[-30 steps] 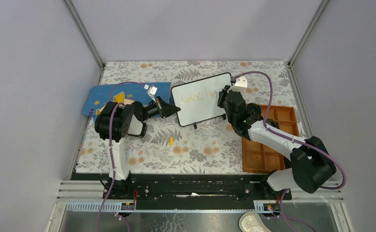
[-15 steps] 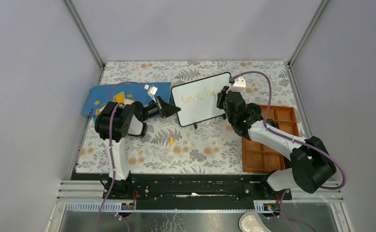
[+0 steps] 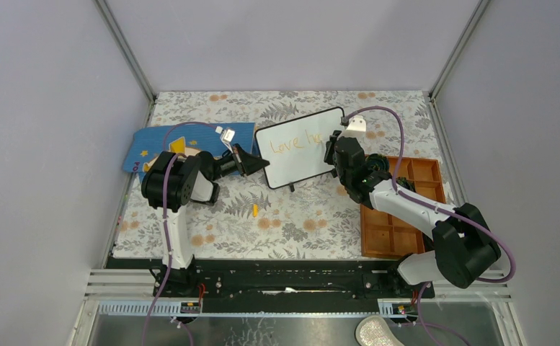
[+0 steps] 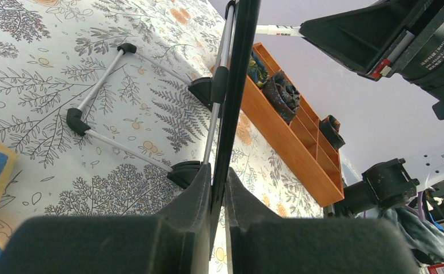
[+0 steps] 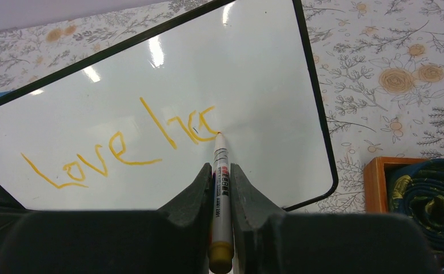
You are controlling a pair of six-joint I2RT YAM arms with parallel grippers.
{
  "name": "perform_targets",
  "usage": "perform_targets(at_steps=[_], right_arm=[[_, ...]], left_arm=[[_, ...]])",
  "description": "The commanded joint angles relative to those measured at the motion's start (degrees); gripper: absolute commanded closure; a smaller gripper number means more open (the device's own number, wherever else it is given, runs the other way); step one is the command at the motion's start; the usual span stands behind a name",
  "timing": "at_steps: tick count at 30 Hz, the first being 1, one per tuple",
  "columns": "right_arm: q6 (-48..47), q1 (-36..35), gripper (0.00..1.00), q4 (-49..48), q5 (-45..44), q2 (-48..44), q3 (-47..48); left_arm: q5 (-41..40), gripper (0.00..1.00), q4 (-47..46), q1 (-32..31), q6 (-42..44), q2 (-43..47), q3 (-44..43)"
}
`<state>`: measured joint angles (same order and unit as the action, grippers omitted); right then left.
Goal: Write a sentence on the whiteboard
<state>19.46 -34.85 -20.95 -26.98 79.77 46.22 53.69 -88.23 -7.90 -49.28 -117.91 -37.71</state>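
Floral cloth [image 3: 284, 216] covers the table between plain grey walls. On it the whiteboard [image 3: 298, 155] is propped on its small black feet near the middle, with a blue mat [image 3: 147, 148] to its left and an orange tray [image 3: 399, 227] to its right. Its left edge is pinched between the fingers of the left gripper [image 4: 218, 174], which is clenched on the black frame so that the board is steadied. Over the past second neither this arm nor the board is seen to have shifted. The right gripper [image 5: 222, 171] is closed on a white marker [image 5: 220, 194] with an orange end, and the tip is pressed to the glossy surface at the end of the newest stroke. Compared with a second ago, the right wrist has been shifted only slightly in the top view, and the orange writing has been lengthened by no more than a small curve. So far the sentence [image 5: 122, 145] is made up of "Love" and the first few letters of a second word, all on one line. It is judged that the second word is being written and that most of the sentence is not yet put down; white space is left beside and under the line. A small orange piece [image 3: 254, 210], perhaps the marker's cap, is seen lying on the cloth in front of the board, apart from both arms.
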Motion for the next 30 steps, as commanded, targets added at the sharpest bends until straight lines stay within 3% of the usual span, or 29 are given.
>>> perform_targets(at_steps=[1, 30], right_arm=[[-1.04, 0.36, 1.00, 0.64, -3.39, 0.71, 2.48], [-2.39, 0.42, 1.00, -1.90, -3.07, 1.98, 6.58]], left_arm=[[1.24, 1.00, 2.03, -0.26, 0.15, 0.59, 1.16], [1.37, 1.00, 2.74, -0.45, 0.67, 0.70, 1.22]])
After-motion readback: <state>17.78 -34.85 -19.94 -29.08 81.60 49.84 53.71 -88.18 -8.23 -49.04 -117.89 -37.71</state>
